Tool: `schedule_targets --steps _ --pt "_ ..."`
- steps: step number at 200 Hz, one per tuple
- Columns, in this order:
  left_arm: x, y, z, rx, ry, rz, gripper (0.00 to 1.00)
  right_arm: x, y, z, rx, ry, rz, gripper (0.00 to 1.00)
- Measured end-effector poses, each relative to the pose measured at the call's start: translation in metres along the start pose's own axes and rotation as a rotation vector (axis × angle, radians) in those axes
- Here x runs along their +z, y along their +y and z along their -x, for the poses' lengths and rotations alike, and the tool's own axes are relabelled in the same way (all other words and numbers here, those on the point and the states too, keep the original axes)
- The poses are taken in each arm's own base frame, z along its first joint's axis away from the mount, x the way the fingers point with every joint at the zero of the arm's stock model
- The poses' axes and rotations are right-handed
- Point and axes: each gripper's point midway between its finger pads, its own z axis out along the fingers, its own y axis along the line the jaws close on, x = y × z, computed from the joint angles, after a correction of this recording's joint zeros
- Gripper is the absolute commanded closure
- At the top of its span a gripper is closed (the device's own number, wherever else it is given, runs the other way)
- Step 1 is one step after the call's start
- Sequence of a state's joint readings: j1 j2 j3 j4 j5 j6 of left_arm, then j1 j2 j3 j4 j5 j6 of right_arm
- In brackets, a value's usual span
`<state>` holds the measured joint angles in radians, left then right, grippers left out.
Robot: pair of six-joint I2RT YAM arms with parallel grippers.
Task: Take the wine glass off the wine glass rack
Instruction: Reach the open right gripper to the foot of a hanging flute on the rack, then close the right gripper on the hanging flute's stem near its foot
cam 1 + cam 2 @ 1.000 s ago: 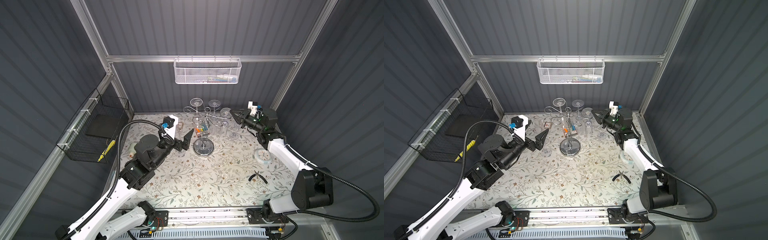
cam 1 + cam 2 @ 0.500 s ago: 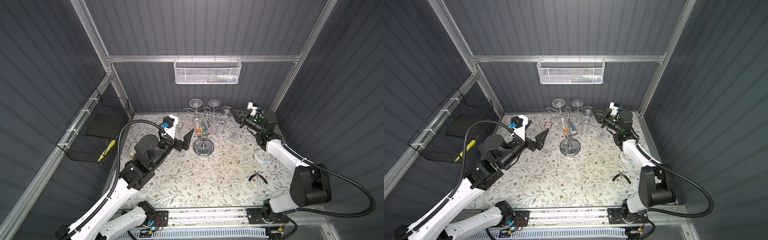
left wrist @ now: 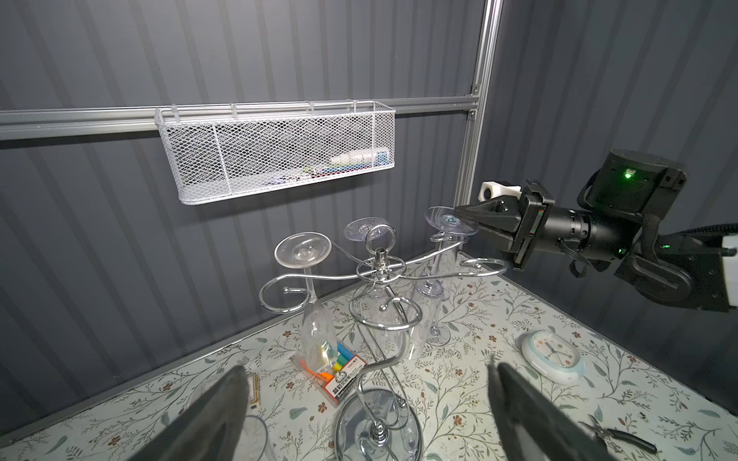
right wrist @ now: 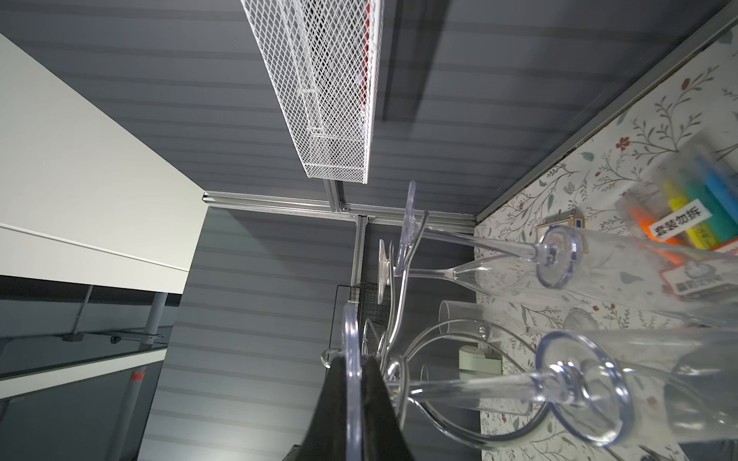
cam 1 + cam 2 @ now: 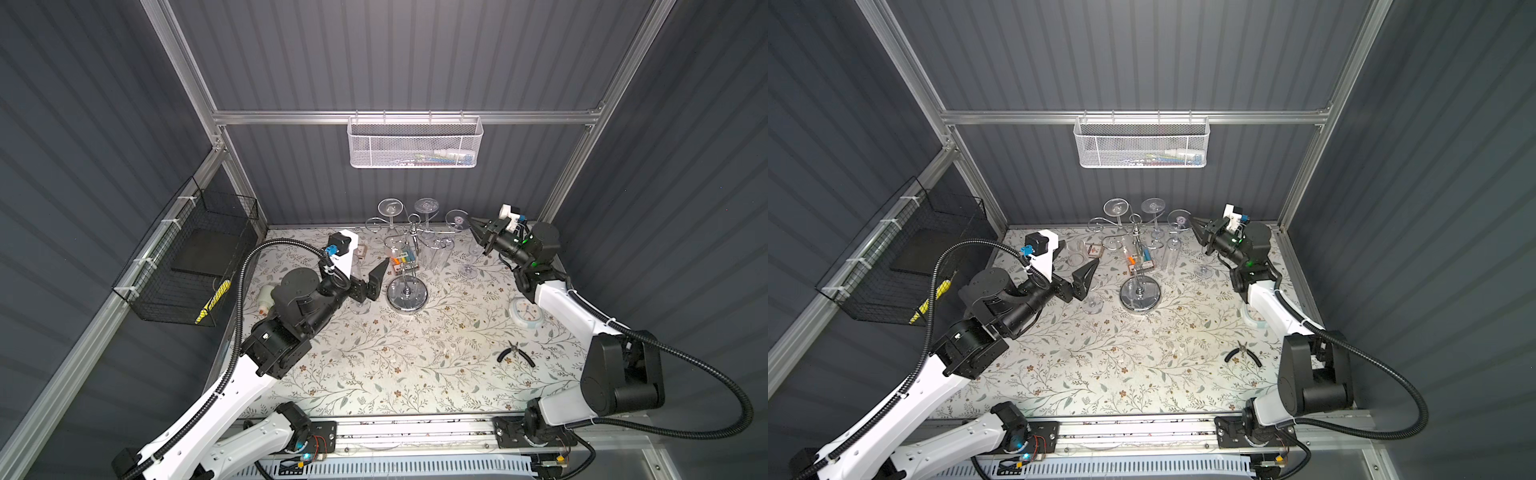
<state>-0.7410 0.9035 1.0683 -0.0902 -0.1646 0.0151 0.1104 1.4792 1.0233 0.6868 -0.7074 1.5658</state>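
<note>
Black and spread wide, the fingers of the left gripper are hovering high over the floral tablecloth, just in front of the round mirror base of the wine glass rack, and are gripping nothing. The left arm is reaching in from the front left, bent at the elbow, with its gripper pointing at the rack. Beyond it, the rack is standing upright at the back of the table, its scroll arms fanning out from the pole. The wine glass is hanging from the right-hand scroll at the back, upside down, foot up and bowl down, its long axis near vertical. The right gripper is pinching the edge of that foot, one finger above the disc and one beneath. The right arm is stretching from the front right toward the back wall, with its wrist level and pointing leftward at the rack.
</note>
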Motion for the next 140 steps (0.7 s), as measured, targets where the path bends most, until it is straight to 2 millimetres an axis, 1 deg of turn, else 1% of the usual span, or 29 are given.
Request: schedule_targets --steps 21,79,101,140 --pt "-0.001 0.0 0.001 0.0 -0.003 0.0 0.05 -0.004 0.004 -0.002 -0.006 -0.002 0.003 1.0" --pt "-0.005 0.001 0.005 -0.002 -0.016 0.001 0.05 -0.014 0.025 -0.01 -0.041 -0.003 0.031 1.0" --pt "-0.005 0.001 0.005 -0.003 -0.017 0.001 0.05 -0.016 0.025 -0.012 -0.04 -0.003 0.03 1.0" --pt "-0.009 0.001 0.002 -0.01 -0.016 0.001 0.05 -0.017 0.02 -0.017 -0.017 0.005 0.004 1.0"
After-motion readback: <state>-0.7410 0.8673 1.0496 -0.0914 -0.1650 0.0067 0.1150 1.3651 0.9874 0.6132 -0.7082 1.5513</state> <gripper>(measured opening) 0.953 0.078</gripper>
